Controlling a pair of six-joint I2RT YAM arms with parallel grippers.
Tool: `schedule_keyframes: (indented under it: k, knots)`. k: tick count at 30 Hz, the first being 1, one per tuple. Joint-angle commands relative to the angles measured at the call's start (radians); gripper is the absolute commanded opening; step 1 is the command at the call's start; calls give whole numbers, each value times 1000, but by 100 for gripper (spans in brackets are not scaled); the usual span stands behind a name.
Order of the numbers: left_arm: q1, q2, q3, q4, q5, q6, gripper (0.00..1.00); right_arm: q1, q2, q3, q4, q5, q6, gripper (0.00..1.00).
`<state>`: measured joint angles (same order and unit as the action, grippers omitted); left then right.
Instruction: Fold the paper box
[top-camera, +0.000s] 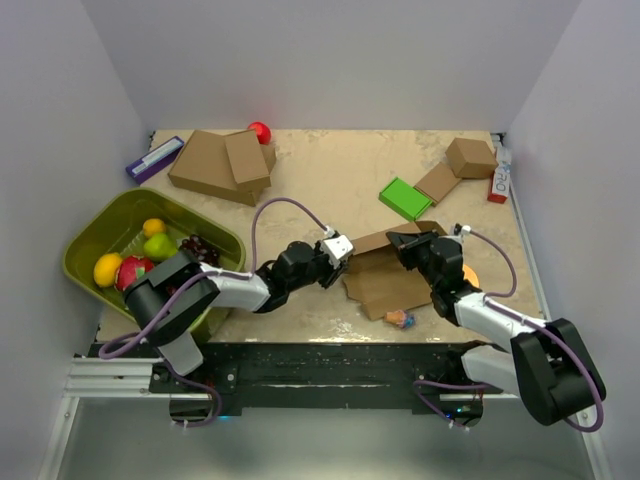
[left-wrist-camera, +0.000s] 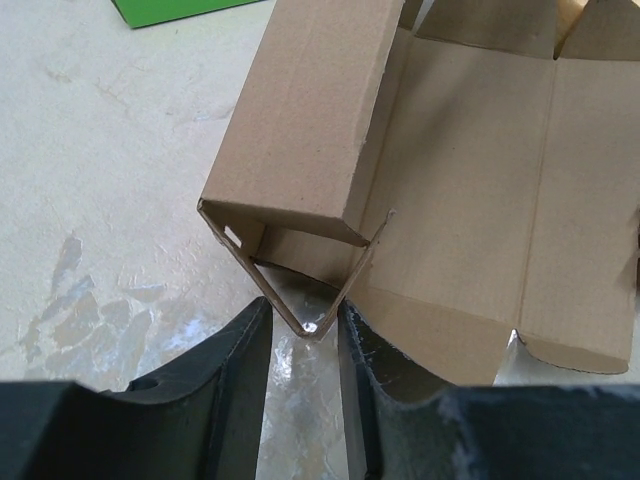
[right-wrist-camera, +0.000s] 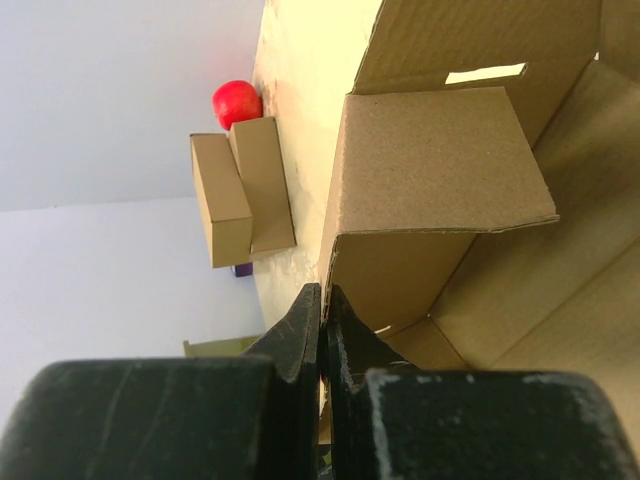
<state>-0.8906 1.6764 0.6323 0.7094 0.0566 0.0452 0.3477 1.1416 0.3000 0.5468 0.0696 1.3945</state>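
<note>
Paper box sits between the two arms, half built! The left gripper has its jaws barely parted, with a folded V-shaped corner of a side wall wedged between them; it looks nipped on both sides. The right gripper has its jaws all but closed on the thin edge of the same wall, which stands up just beyond the tips.

Ahead of the left jaws one side panel is raised and folded over on itself. To their right the base panel lies flat on the desk, with more flaps open beyond it. I'd call this the side-wall stage: walls raised, lid and tabs not yet tucked. The next move, I reckon, wants each wall rolled inward and pressed home without tearing a crease.

Room to move? There's bare desk left of the left jaws and a green box well ahead of them. Far ahead of the right jaws are stacked boxes and a red ball, well apart from the work. A small colourful object lies just beside the paper box's near edge, so that one could get bumped.
</note>
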Motion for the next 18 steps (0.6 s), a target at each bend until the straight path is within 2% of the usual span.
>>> schedule_keyframes:
  k: [1, 14, 18]
  knots:
    - [2, 19, 47, 105, 45, -21, 36, 4, 4, -30, 22, 27, -15, 0]
    - [-50, 68, 41, 176, -7, -136, 36, 5, -8, -88, 21, 42, -19, 0]
    - [-71, 92, 69, 165, -82, -189, 37, 5, -5, -85, 22, 39, -20, 0]
